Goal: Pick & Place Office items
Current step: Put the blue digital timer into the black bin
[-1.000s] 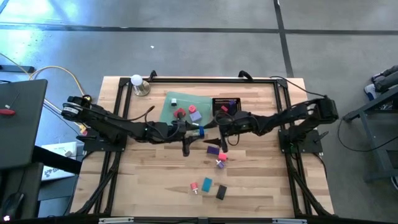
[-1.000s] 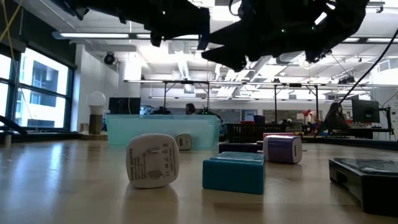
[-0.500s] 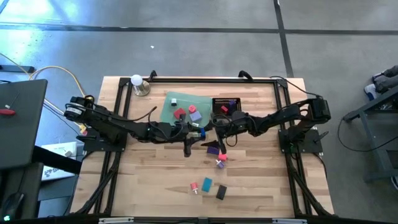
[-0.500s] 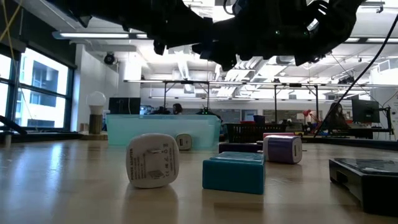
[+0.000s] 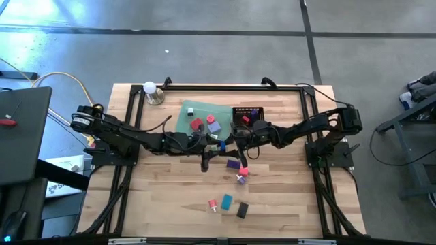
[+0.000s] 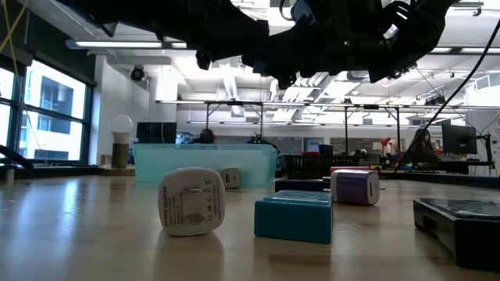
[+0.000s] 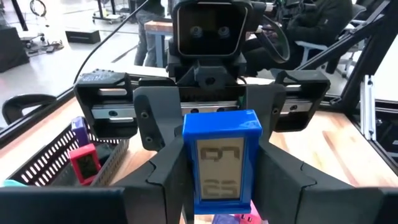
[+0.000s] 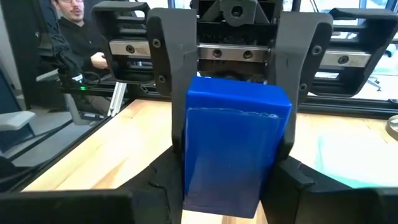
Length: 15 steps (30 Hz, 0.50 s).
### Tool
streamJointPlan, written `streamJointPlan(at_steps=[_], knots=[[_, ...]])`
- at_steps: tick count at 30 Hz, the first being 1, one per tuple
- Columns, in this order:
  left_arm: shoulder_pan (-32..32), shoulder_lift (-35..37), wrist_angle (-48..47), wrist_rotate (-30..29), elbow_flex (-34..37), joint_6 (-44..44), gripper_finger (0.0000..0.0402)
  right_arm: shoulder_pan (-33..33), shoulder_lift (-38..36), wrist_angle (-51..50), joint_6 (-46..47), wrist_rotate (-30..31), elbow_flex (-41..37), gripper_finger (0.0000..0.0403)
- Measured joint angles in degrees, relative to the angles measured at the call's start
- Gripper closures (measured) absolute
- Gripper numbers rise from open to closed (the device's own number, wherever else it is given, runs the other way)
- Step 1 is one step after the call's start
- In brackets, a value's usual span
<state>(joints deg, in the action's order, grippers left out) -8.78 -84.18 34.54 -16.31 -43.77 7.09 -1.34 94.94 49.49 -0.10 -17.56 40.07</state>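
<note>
A small blue block with a grey display hangs above the table's middle, between my two grippers, which face each other. My left gripper comes from the table's left and my right gripper from its right, and both are shut on the block. Red and purple items lie on the translucent green tray. Purple, pink, teal and black items lie on the bare wood. My left gripper pinches the blue block's two long sides between its fingers, at the end nearer the table's left. The fingers come level from the table's left. The block is lifted clear of the table. My right gripper pinches the same block's long sides between its fingers, at the opposite end. The fingers come level from the table's right, facing the left gripper.
A black mesh basket holding small items stands right of the tray, under my right arm. A lamp bulb stands at the far left corner. The low view shows a white charger and a teal block near the front.
My right gripper has come a little toward the table's left and has reached the blue block, which my left gripper has kept hold of above the table's middle. The block has stayed lifted and about where it was.
</note>
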Motion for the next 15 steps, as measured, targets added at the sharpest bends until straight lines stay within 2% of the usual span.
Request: streamJointPlan(at_steps=[6,15], knots=[[0.0,0.0,0.01,0.77,0.0,-1.92,0.0224,0.04,0.0,-1.4,-0.88,-0.62,0.11,0.026],[-0.22,0.02,0.87,0.2,0.0,-1.02,0.0218,0.11,0.0,-7.64,-0.83,-0.83,0.03,0.026]])
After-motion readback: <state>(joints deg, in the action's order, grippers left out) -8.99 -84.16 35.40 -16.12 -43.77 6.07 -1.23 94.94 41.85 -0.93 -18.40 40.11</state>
